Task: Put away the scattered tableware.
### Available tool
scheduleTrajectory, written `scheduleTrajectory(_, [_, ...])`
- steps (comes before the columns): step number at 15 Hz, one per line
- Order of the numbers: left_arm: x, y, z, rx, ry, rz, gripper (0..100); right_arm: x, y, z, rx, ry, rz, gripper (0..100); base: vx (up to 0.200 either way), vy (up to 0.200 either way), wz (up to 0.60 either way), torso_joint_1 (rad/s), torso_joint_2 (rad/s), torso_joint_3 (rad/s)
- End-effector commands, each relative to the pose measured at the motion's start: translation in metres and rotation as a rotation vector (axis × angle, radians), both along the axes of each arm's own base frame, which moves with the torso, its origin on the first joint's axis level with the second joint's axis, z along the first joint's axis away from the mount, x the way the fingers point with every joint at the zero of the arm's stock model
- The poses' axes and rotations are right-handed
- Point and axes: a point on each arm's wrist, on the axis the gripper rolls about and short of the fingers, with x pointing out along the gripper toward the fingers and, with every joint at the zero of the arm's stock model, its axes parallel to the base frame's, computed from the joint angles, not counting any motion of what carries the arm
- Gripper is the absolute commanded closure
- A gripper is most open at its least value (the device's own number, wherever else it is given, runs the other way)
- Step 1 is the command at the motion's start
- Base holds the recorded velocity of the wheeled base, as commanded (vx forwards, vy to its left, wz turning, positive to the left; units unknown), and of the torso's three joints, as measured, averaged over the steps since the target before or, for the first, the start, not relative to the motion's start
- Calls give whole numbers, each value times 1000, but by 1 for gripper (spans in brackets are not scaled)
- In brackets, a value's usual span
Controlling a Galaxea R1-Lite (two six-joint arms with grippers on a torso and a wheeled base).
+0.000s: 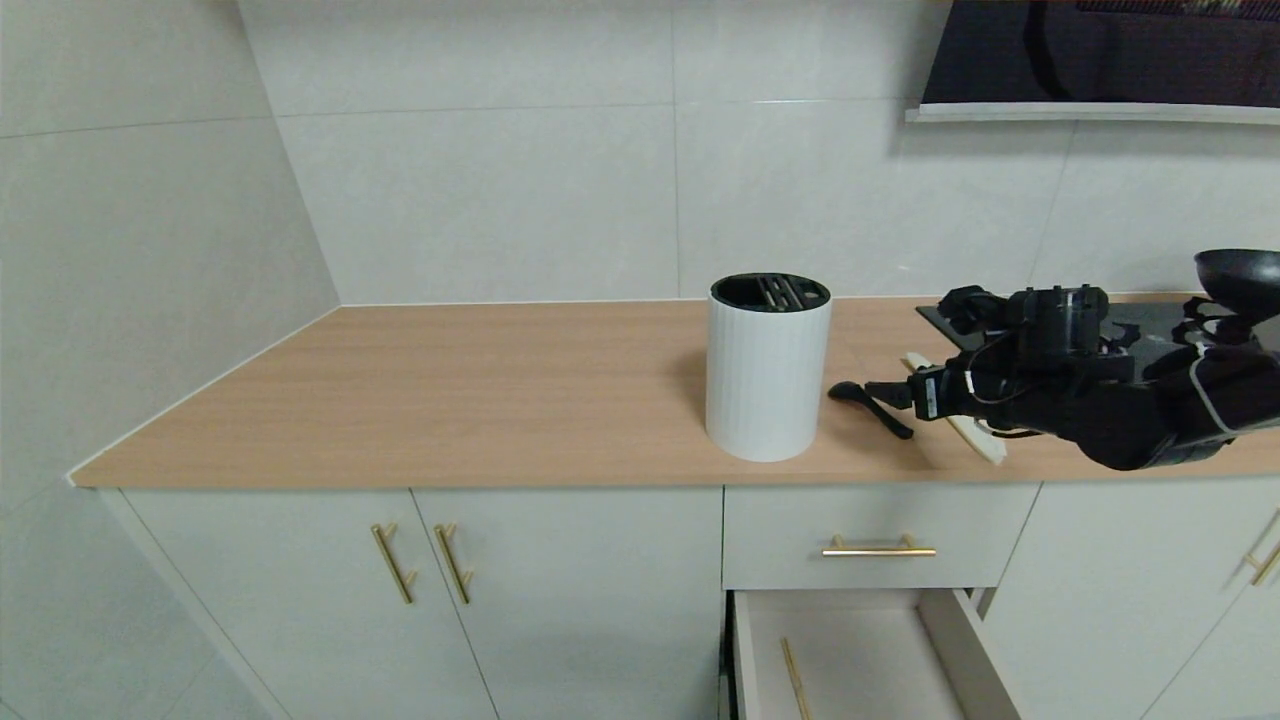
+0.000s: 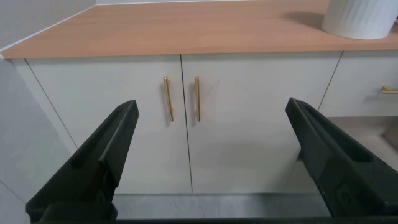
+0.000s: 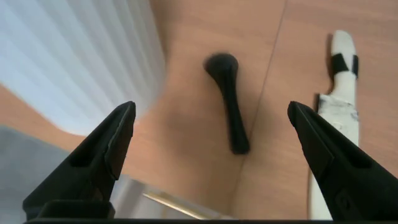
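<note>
Your right gripper [image 3: 210, 121] hangs spread over the small black spoon [image 3: 227, 102], just right of the ribbed white cylindrical holder [image 1: 768, 375] on the wooden tabletop [image 1: 500, 390]; your left gripper [image 2: 211, 118] is spread too.

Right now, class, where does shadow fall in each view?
Head view: the white holder throws a shadow leftward on the countertop. Right wrist view: shading darkens the wood between holder and black spoon. Left wrist view: cabinet doors evenly lit.

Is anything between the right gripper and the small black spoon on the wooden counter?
Nothing visible. The open right gripper hangs over the small black spoon. The white ribbed cylindrical holder and the white utensil sit to either side, clear of it.
</note>
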Motion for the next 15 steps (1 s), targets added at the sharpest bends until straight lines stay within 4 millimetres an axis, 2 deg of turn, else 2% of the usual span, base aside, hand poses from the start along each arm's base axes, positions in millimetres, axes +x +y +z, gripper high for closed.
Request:
scheduleTrajectory(1, [0, 0, 0, 0, 0, 0, 0, 11, -2, -31, -14, 34, -5, 0, 0, 0, 0, 0, 0, 0])
scheduleTrajectory(6, [0, 0, 0, 0, 0, 0, 0, 27, -2, -54, -10, 55, -5, 0, 0, 0, 0, 0, 0, 0])
scheduleTrajectory(15, [0, 0, 0, 0, 0, 0, 0, 36, -11, -64, -1, 121, -40, 0, 0, 0, 0, 0, 0, 0])
